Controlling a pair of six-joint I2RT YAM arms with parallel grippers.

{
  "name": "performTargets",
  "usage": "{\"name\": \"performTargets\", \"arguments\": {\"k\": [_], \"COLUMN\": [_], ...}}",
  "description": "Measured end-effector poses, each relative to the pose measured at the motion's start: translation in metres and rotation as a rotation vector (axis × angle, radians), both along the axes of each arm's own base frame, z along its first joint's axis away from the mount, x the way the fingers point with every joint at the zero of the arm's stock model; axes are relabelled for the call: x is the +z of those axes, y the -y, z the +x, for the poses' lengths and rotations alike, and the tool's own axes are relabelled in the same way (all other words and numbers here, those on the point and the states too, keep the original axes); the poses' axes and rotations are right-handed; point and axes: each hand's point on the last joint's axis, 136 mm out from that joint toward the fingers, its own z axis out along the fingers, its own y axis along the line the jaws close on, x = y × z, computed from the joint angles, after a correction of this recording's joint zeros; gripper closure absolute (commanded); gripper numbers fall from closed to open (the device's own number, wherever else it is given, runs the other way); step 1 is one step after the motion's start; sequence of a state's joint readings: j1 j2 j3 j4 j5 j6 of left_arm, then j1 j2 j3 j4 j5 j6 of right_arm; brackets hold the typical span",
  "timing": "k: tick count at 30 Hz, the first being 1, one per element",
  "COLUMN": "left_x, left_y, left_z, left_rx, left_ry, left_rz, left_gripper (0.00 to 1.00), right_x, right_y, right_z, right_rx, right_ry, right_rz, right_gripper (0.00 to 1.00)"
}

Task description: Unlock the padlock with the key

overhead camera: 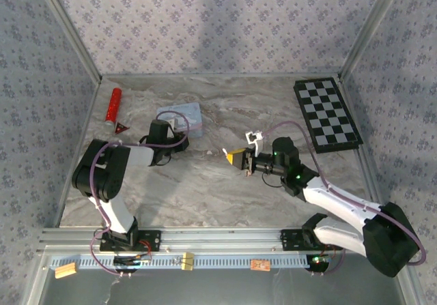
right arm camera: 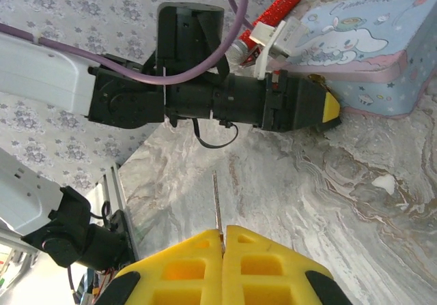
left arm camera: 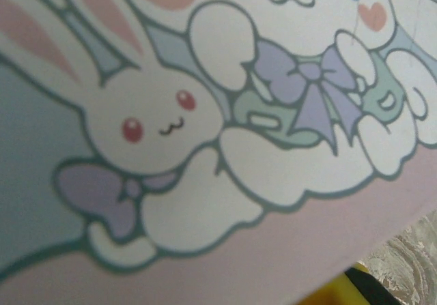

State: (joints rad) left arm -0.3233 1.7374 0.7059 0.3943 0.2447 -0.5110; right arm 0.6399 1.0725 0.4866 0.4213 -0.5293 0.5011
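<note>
1. Looming close and soft-focused under the left wrist camera, the light-blue cartoon tin (left arm camera: 205, 148) hides what lies past it. A yellow-and-black finger (left arm camera: 355, 288) corner is cut off at the lower edge.
2. The left end effector (right arm camera: 326, 107) is seen side-on, its tip just beside the tin's side wall. I cannot tell how wide its jaws stand or whether they hold anything.
3. The right end effector (right arm camera: 222, 237) is fully closed, pinching the key (right arm camera: 216, 202).
4. The key appears edge-on as a thin metal sliver, its head buried between the yellow fingers. Its long axis follows the fingers, pointing straight ahead toward the left end effector, above the marbled bench (right arm camera: 328, 196).
</note>
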Motion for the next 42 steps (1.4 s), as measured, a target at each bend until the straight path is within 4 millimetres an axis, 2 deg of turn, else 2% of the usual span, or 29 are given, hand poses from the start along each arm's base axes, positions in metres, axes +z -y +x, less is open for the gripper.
{"name": "performTargets", "arguments": {"k": [10,17,20,27,30,37,42], "left_x": [0.001,0.006,0.011,0.028,0.035,0.046,0.046], "left_y": [0.003,0.007,0.008,0.017,0.020,0.028,0.030], "left_z": [-0.002,-0.014,-0.021,-0.037,-0.043,-0.060,-0.067], "left_rx": [-0.011,-0.046,-0.060,-0.110,-0.131,-0.185,-0.206], "left_ry": [-0.010,-0.056,-0.072,-0.106,-0.120,-0.160,-0.190], "left_rz": [-0.016,-0.034,-0.044,-0.100,-0.130,-0.177,-0.196], "left_gripper": [0.89,0.99,1.00,1.00,1.00,1.00,1.00], "right_x": [-0.018,-0.044,-0.054,-0.072,-0.080,-0.109,-0.108], "right_y": [-0.004,-0.009,-0.019,-0.054,-0.065,-0.075,-0.082], "right_z": [0.004,0.009,0.011,-0.002,0.001,0.007,0.008], "right_rx": [-0.012,-0.023,-0.018,0.048,0.056,0.040,0.047], "right_ry": [-0.045,-0.157,-0.225,-0.341,-0.380,-0.472,-0.475], "right_rz": [-0.033,-0.057,-0.052,-0.028,-0.006,0.011,0.046], "right_gripper": [1.00,1.00,1.00,1.00,1.00,1.00,1.00]}}
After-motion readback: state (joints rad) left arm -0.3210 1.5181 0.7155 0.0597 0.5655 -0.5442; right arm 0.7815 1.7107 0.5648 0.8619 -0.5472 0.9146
